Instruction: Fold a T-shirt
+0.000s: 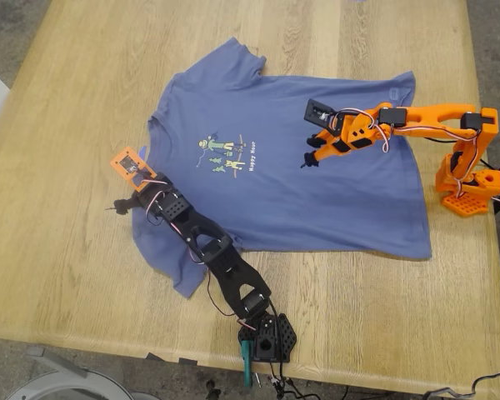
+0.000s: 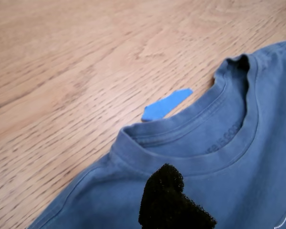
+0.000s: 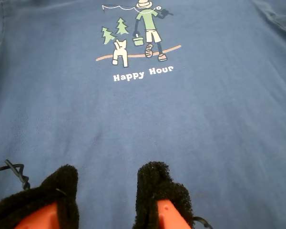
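- At the table's [image 1: 67,275] centre, the T-shirt [image 1: 342,200] lies spread flat, print up.
- My first gripper [image 1: 121,204] sits by the collar [image 2: 190,160]; jaw state cannot be determined.
- A blue tape strip [image 2: 166,105] lies on the wood beside the collar.
- My second gripper [image 3: 107,191] hovers over the shirt body below the print [image 3: 136,36], jaws apart, holding nothing.

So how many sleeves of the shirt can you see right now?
2. One sleeve lies flat toward the exterior view's top; the other sleeve lies toward its bottom, partly under the black arm. Both belong to the T-shirt.
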Motion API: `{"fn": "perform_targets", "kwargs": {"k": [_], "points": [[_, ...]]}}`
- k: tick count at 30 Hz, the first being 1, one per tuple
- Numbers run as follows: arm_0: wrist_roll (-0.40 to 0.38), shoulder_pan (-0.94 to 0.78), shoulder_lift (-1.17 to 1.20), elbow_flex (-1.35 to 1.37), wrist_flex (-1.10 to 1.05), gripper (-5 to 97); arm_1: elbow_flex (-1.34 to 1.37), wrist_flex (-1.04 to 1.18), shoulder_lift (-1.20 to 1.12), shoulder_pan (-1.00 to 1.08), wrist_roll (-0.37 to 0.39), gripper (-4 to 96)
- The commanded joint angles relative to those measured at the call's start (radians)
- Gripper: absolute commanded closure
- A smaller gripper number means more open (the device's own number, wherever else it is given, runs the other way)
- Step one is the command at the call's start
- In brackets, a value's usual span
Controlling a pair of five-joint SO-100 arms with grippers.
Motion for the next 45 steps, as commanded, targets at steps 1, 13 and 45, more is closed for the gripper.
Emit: {"fn": "perform_targets", "kwargs": {"k": [1,13,45], "points": [[0.006,0.021,0.025,-0.156,-0.035,40,-0.058,-0.023,0.000,-0.011,0.003,70.9],[-0.017,0.052,-0.127,-0.298,-0.003,31,-0.094,-0.058,-0.075,-0.037,0.003,70.3],[-0.115,0.049,-0.910,-1.489,0.624,55,-0.095,-0.138,-0.238,-0.084,0.006,70.2]]}}
